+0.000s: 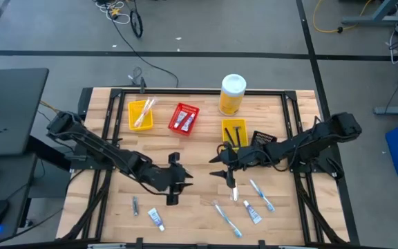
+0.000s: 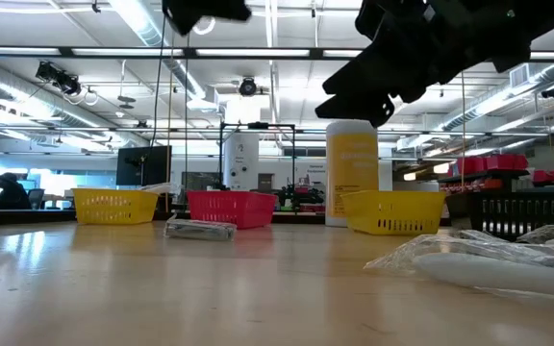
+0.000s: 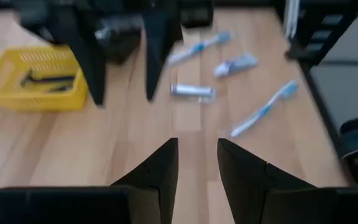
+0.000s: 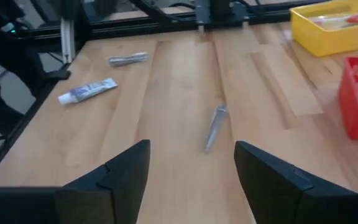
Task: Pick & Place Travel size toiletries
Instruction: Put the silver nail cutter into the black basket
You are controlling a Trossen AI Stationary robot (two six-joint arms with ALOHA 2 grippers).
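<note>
Left hand (image 1: 173,181) hovers mid-table w/ fingers (image 3: 160,168) a narrow gap apart, nothing between them. Right hand (image 1: 221,168) hangs just across from it, near the table's centre, fingers (image 4: 126,168) spread wide and empty; a small packet (image 1: 234,193) lies on the wood right by its tips.

Most travel-size toiletries remain loose on the table (image 1: 199,145). Front-right of the right hand: a blue-and-white toothbrush (image 1: 262,194), a second toothbrush (image 1: 226,218) and a white tube (image 1: 252,211), all near each other but apart. Front-left of the left hand: a toothpaste tube (image 1: 156,218) and a silvery packet (image 1: 135,205) side by side. The right wrist view also picks out a slim grey item (image 4: 215,127) lying alone on the boards; what it is can't be told.

Towards the back row: yellow bin (image 1: 141,114) w/ pale items inside, red bin (image 1: 184,118) holding white tubes, a second yellow bin (image 1: 234,131) w/ dark razors (image 3: 48,79), and a black bin (image 1: 261,137) partly under the right arm. Big yellow bottle (image 1: 232,94) w/ white cap stands upright at the back edge, behind the second yellow bin.
</note>
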